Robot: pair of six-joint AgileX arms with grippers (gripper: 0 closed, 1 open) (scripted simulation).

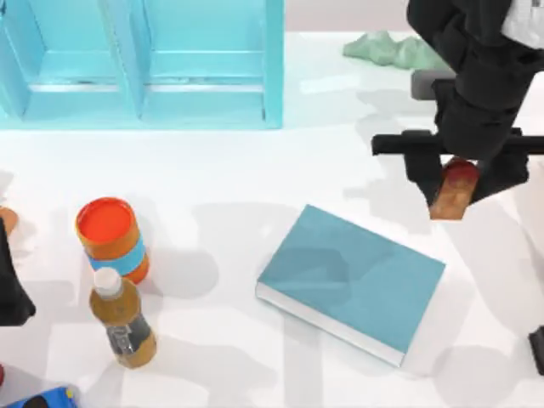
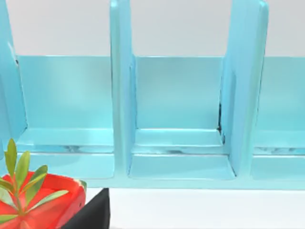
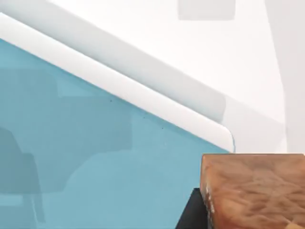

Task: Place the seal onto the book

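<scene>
The seal (image 1: pixel 453 189), an orange-brown block with a dark red rounded top, hangs tilted above the table with my right gripper (image 1: pixel 455 177) shut on it, just beyond the book's far right corner. The book (image 1: pixel 350 280) lies flat in the middle of the table, teal cover up, white page edges toward the front. In the right wrist view the seal's brown base (image 3: pixel 255 191) hangs over the book's cover (image 3: pixel 95 157) near a corner. My left arm (image 1: pixel 10 289) stays parked at the left edge.
A turquoise shelf unit (image 1: pixel 140 64) stands at the back left. An orange canister with a blue band (image 1: pixel 113 240) and a brown bottle (image 1: pixel 123 319) stand front left. A green crumpled object (image 1: pixel 395 48) lies at the back right. A red planter (image 2: pixel 43 205) shows by the left wrist.
</scene>
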